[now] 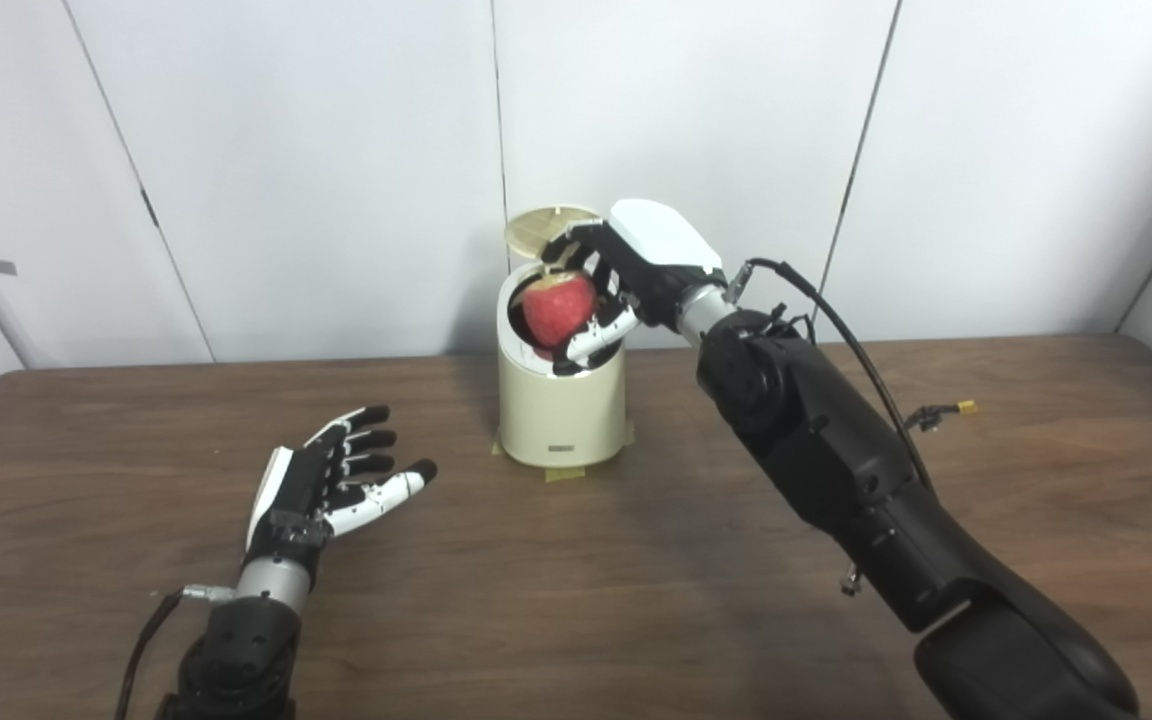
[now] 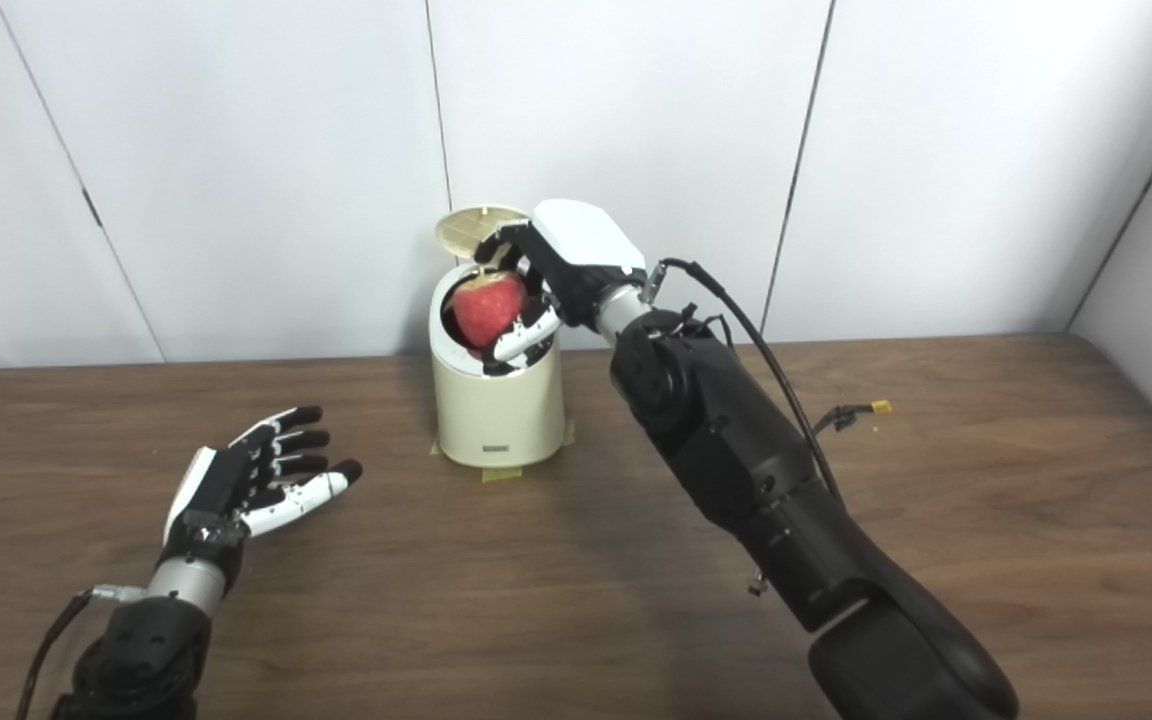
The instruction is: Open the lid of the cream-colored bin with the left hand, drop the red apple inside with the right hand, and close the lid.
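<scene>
The cream-colored bin [image 1: 562, 410] stands at the back middle of the table, its round lid [image 1: 546, 226] tipped up and open behind the mouth. My right hand [image 1: 626, 280] reaches over the bin's mouth from the right and is opening around the red apple [image 1: 558, 305], which hangs right at the opening. My left hand [image 1: 336, 482] rests low over the table, well to the left and in front of the bin, open with its fingers spread and nothing in it.
The brown wooden table [image 1: 576, 590] stretches across the view. Yellow tape [image 1: 564, 473] marks the bin's base. White wall panels stand close behind the bin. A cable with a yellow connector [image 1: 964, 408] hangs off the right arm.
</scene>
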